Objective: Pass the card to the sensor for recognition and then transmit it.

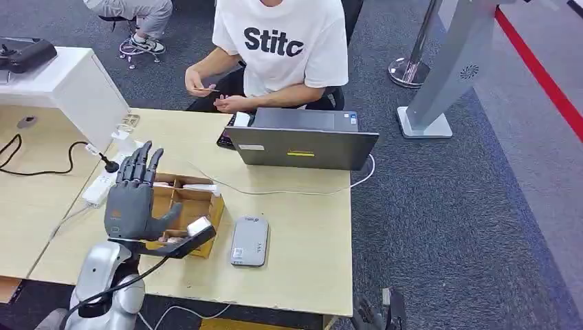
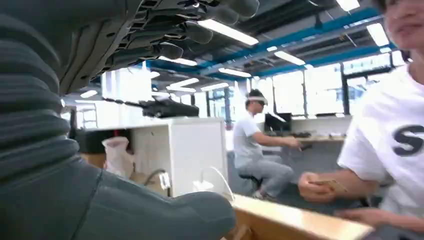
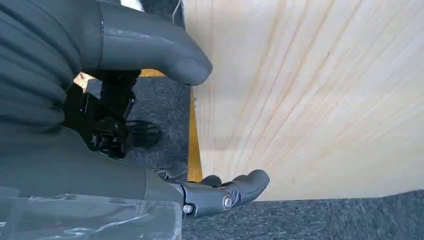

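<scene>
A seated person in a white T-shirt across the table pinches a small card in one hand; the left wrist view shows the same card in that hand. The grey flat sensor lies on the wooden table near its front edge. My left hand is raised over a partitioned wooden box, fingers stretched upward and apart, nothing in it. My right hand hangs low beside the table's edge, thumb and fingers spread, holding nothing.
A grey laptop stands open in front of the person. A white power strip with a black cable and a white cabinet sit to the left. A grey stand and a second seated person are further off.
</scene>
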